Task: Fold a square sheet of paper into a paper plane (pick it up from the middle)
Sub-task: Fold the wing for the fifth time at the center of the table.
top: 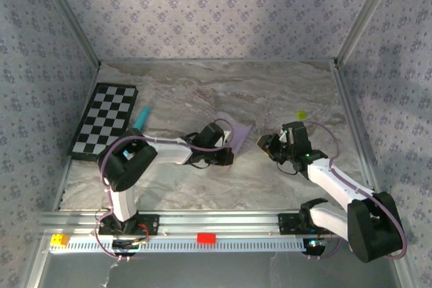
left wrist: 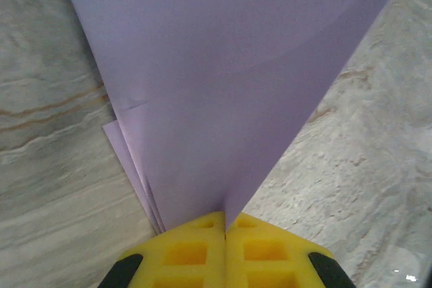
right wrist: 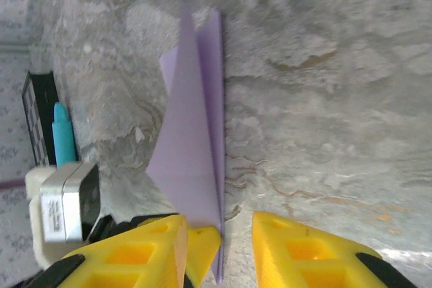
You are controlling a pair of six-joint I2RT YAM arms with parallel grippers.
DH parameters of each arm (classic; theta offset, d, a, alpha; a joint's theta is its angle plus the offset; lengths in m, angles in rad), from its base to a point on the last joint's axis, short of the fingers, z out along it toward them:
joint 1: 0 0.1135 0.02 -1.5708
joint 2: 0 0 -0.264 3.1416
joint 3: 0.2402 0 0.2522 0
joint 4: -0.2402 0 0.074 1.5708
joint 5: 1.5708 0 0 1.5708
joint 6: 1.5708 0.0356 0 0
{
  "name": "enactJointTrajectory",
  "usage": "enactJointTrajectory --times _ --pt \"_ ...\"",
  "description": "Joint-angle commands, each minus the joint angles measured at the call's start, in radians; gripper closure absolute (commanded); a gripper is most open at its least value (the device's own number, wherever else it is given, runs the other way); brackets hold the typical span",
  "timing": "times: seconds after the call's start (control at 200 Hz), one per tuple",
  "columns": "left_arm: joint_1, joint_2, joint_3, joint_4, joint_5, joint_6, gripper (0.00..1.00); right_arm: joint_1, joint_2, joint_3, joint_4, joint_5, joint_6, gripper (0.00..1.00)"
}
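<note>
Left jaws were clamped shut on the narrow end of the paper plane (left wrist: 223, 65) — lilac folds fanned out toward the top of the left wrist frame. From above, the plane lay on the marbled counter (top: 202, 92) at the centre of the frame. Right jaws stood parted just beside its right corner, gripping nothing — its tip showed in the gap between them. The teal pen (top: 142, 118) and the checkerboard (top: 104, 121) lay at the left.

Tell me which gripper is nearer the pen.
Left. The left gripper, shut on the paper plane, sits to the right of the pen near mid-table. The right gripper, open beside the plane, lies beyond it, farther from the pen.
</note>
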Motion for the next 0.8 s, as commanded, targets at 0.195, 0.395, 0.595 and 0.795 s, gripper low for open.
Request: enactJointTrajectory --times 0.195,0.395,0.595,0.795 --pt "0.054 0.079 -0.083 0.277 0.197 -0.164 1.00 0.102 0.145 0.071 0.089 -0.020 -0.146 0.76" --pt "0.067 0.077 -0.124 0.343 0.214 -0.201 1.00 0.125 0.289 0.122 0.169 -0.102 -0.138 0.80" --pt "0.072 0.081 -0.151 0.380 0.218 -0.233 1.00 0.131 0.386 0.158 0.253 -0.141 -0.123 0.85" --pt "0.078 0.077 -0.176 0.399 0.213 -0.259 1.00 0.126 0.467 0.187 0.299 -0.178 -0.122 0.87"
